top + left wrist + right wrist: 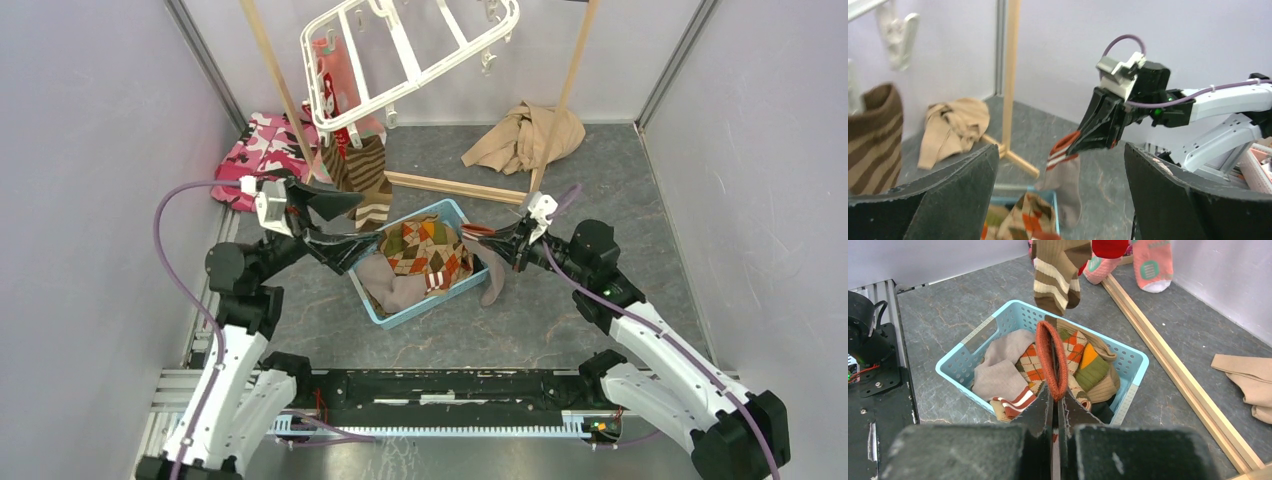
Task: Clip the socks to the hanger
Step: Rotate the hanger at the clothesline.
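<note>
Right claw (516,243) pinched tight on the orange cuff of a taupe sock (494,281) at the blue basket (452,209) rim, left claw (346,226) gaping wide, empty, alongside.

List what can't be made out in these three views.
Top external: hanger's far end, cut off by the top edge.
Right wrist: clip holding the brown-striped sock, above the frame.
Right wrist: orange-cuffed sock's body, behind the right gripper.
All views: basket floor, under the argyle sock.

Orange-cuffed taupe sock (1051,357), light-blue basket (960,365)
</note>
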